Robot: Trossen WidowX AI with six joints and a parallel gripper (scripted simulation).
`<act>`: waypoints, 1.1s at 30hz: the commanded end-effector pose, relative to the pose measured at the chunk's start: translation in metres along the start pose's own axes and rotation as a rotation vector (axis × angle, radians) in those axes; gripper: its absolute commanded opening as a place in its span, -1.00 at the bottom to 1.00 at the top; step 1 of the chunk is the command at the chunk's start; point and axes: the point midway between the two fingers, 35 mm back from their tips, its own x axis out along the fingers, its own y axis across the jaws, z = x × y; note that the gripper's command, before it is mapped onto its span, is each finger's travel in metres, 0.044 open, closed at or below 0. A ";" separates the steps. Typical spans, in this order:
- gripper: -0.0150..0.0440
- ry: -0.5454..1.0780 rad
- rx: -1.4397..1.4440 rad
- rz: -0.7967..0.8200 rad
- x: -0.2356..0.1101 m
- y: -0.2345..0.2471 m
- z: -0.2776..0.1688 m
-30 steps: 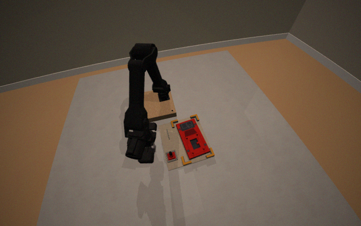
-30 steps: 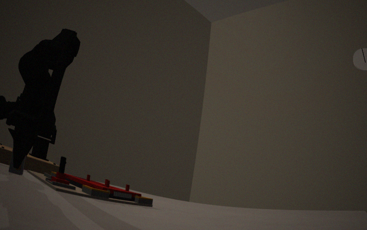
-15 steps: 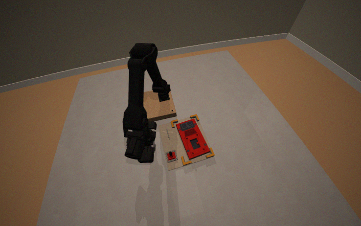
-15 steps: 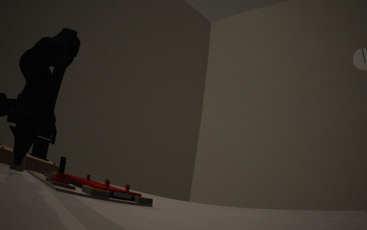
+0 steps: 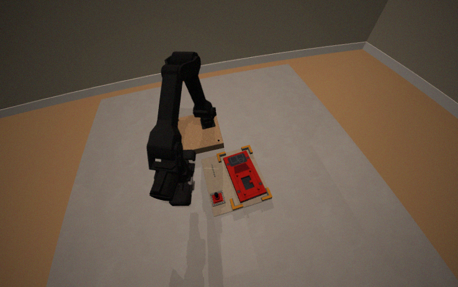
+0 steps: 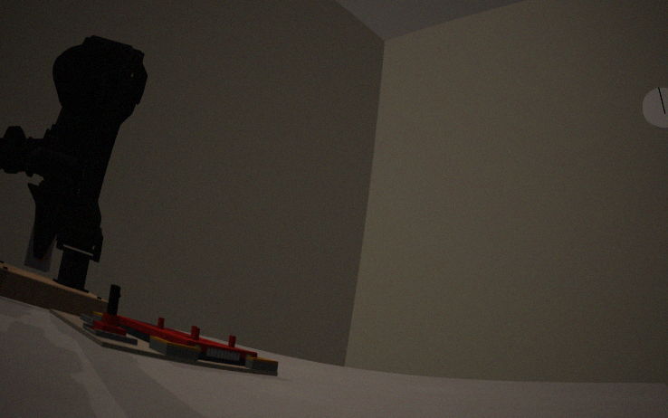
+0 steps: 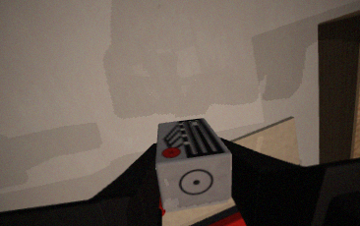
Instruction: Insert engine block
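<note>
My gripper [image 6: 42,253] [image 7: 185,145] is shut on the engine block [image 6: 30,259] [image 7: 216,179], a grey box with a ringed dot on its near face, and dark slots and a red disc on another face. The block hangs above the table, to the left of the car body in the top view, where the hand hides most of it. The red car body [image 5: 237,182] [image 6: 167,331] [image 7: 233,221] lies flat on a beige board. Its dark opening [image 5: 246,181] is empty, with a small red rib reaching in from one side.
The beige board [image 5: 209,179] [image 7: 275,142] carries yellow corner brackets [image 5: 236,205] around the car body. A red piece with an upright black stick [image 5: 216,195] [image 6: 113,299] stands at the board's near left corner. The wooden base [image 5: 195,135] of the arm is behind.
</note>
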 end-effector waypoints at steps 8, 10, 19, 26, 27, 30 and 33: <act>-0.49 0.000 -0.005 0.017 -0.038 0.003 0.000; -0.49 0.000 -0.005 0.017 -0.044 0.003 0.000; -0.49 0.000 -0.005 0.016 -0.074 -0.001 -0.002; -0.49 -0.001 -0.005 0.016 -0.075 -0.002 0.003; -0.49 -0.001 -0.005 0.016 -0.070 -0.001 0.007; -0.49 -0.002 -0.005 0.017 -0.055 0.001 0.018; -0.49 -0.002 -0.005 0.017 -0.055 0.001 0.018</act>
